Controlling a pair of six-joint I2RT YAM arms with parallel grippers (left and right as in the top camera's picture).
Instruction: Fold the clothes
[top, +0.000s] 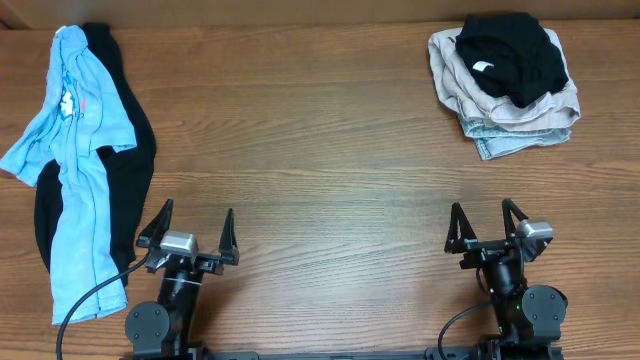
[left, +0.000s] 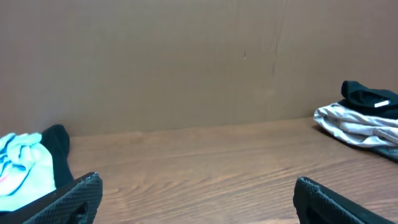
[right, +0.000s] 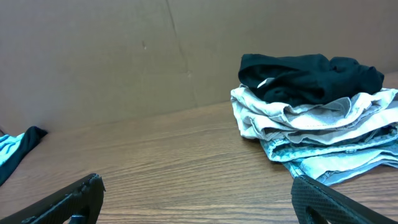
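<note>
A light blue printed T-shirt (top: 78, 160) lies spread lengthwise at the table's left edge, on top of a black shirt (top: 128, 160). At the far right sits a pile: a crumpled black shirt (top: 512, 55) on folded beige (top: 540, 108) and pale denim pieces (top: 505, 142). The right wrist view shows that pile (right: 311, 118) ahead to the right. My left gripper (top: 190, 222) stands open near the front edge, right of the blue T-shirt, holding nothing. My right gripper (top: 487, 221) is open too, well in front of the pile.
The wooden table (top: 320, 150) runs between the two heaps. A brown cardboard wall (left: 186, 62) closes off the far side. Black cables (top: 85, 305) trail from the arm bases at the front edge.
</note>
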